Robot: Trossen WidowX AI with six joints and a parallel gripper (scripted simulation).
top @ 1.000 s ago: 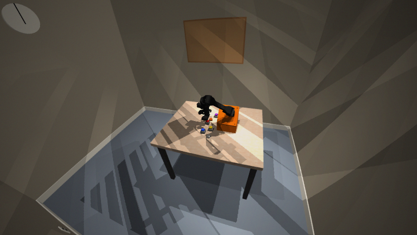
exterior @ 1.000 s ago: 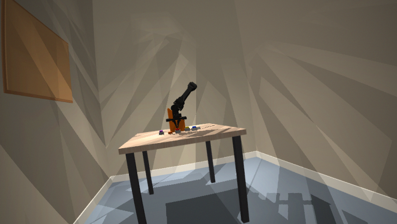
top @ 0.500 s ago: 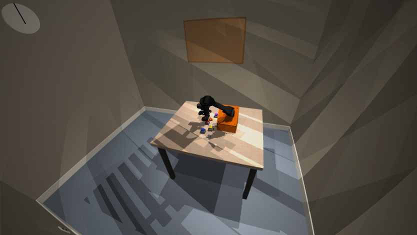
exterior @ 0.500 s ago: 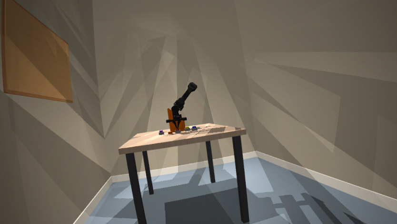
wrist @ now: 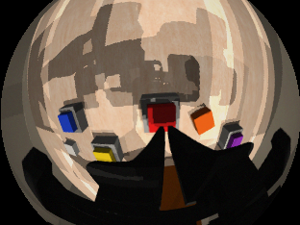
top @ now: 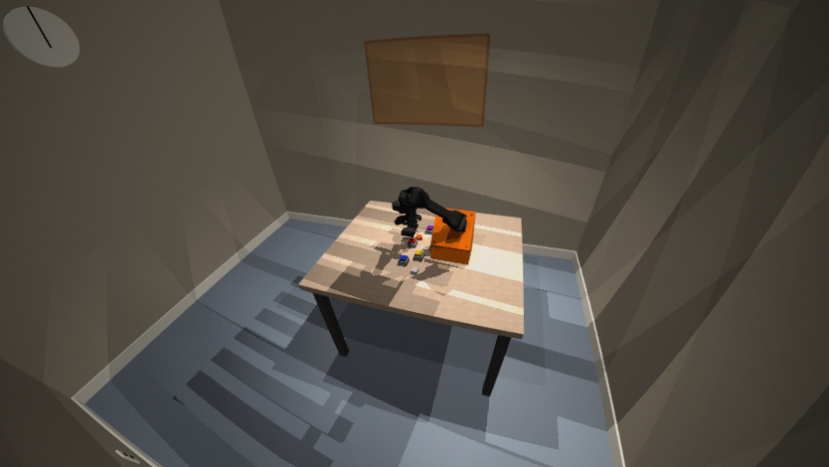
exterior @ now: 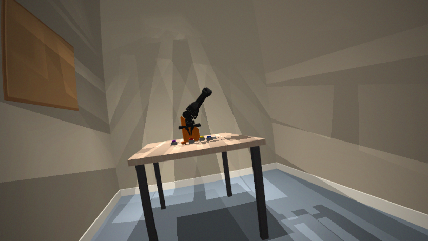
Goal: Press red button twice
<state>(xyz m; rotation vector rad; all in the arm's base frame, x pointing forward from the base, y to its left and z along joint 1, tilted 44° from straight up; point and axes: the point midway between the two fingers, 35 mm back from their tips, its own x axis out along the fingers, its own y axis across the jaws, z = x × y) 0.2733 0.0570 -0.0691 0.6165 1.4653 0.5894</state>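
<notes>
Red button (wrist: pixel 161 115) sits just beyond the closed gripper (wrist: pixel 165 137).

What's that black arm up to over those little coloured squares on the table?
It is going for the red button. The arm's pincer is shut with nothing in it, its tips pointing down right at the near edge of that button, ready to push it. Whether it is touching yet cannot be told. The blue, yellow and purple buttons and the orange block sit apart, untouched.
</notes>
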